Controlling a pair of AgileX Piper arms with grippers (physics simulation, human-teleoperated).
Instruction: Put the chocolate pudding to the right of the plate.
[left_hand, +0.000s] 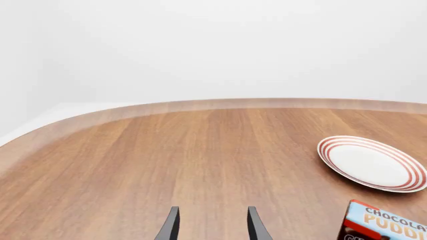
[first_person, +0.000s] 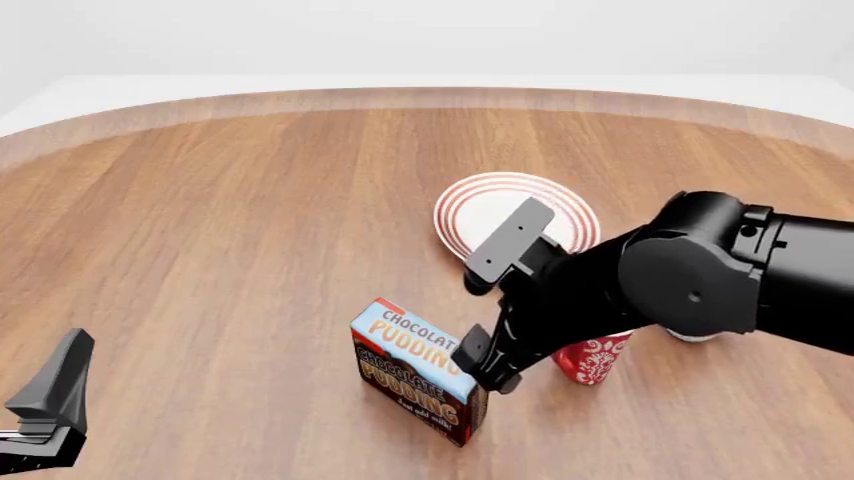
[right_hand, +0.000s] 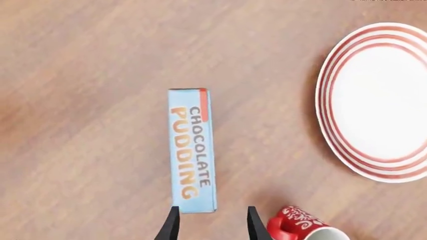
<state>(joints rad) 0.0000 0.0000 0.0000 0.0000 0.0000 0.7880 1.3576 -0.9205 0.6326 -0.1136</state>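
A plain, pale, featureless backdrop closes off the space behind a wide wooden table (first_person: 240, 220), whose warm brown grain runs away from the arms and whose far edge curves round in a lighter rim. The tabletop is smooth and evenly lit, with soft shadows under the things standing on it.

Near the middle of the table, toward the far side, lies the plate (first_person: 515, 212), flat on the wood. Closer to the arms and a little to the left of the plate stands the chocolate pudding (first_person: 415, 368), upright on the table with its light-blue lettered top facing up and its dark front toward the camera. It is well apart from the plate. Just to the right of the carton stands a red patterned mug (first_person: 591, 359), partly hidden by the right arm.

The right gripper (right_hand: 210, 223) hangs over the near end of the carton, its two dark fingers spread apart and holding nothing; the carton's end lies in line with the gap between them. The left gripper (left_hand: 210, 223) is low at the near left of the table, its fingers parted and empty above bare wood.
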